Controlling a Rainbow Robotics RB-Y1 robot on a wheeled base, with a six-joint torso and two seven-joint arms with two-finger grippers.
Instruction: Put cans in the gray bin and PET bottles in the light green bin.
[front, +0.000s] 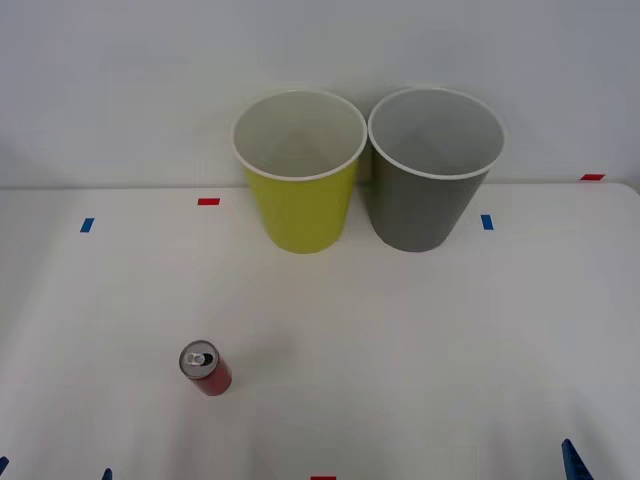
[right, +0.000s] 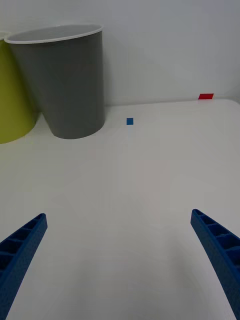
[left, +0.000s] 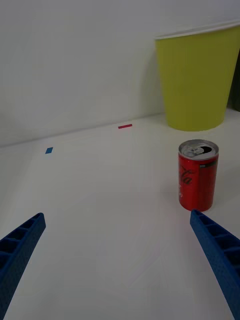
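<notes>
The red can (front: 206, 368) stands upright on the white table (front: 420, 340), lower left of the front view, silver top and pull tab facing up, so its long axis runs vertical. Well behind it, at upper centre, the light green bin (front: 300, 175) and the gray bin (front: 433, 170) stand side by side, green on the left, almost touching.

My left pincer (left: 120, 260) is spread wide and holds nothing. In my left wrist view the can sits ahead of it, close to one fingertip (left: 212, 240) rather than centred in the gap. My right pincer (right: 120, 260) is also wide open and empty, low at the lower right of the front view, with bare table and the gray bin before it.

I judge my left arm the nearer one. It needs to shift sideways until the can sits between the fingers, then close on its round wall.
</notes>
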